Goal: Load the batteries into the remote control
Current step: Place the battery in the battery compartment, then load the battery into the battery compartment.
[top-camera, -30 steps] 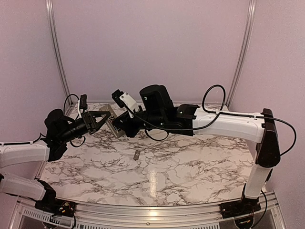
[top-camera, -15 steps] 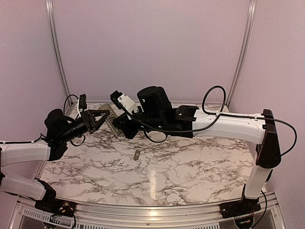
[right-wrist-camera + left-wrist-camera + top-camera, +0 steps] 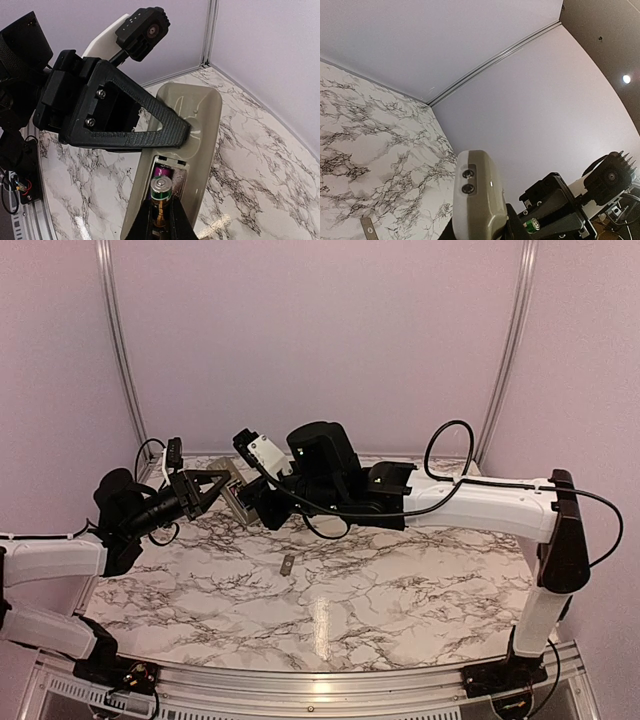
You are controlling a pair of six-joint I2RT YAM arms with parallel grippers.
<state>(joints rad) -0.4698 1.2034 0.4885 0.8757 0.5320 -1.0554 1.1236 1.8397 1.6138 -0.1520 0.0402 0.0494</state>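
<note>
My left gripper (image 3: 208,486) is shut on the remote control (image 3: 236,496) and holds it off the table, its grey back (image 3: 196,125) towards the right wrist camera. The battery compartment (image 3: 170,175) is open, and a purple battery (image 3: 163,171) lies inside it. My right gripper (image 3: 161,216) is shut on a gold and black battery (image 3: 162,194) with a green band. The silver end of this battery points towards the right wrist camera, just over the purple one. In the left wrist view the remote's end (image 3: 476,195) fills the bottom, and the held battery's tip (image 3: 534,224) shows beside it.
A small grey strip (image 3: 286,564) lies on the marble table (image 3: 400,590) below the two grippers, also seen as the strip (image 3: 366,231) in the left wrist view. Purple walls close the back and sides. A black cable (image 3: 450,445) loops over the right arm.
The right gripper with its battery has turned a little. The left gripper has kept its hold and barely shifted.
</note>
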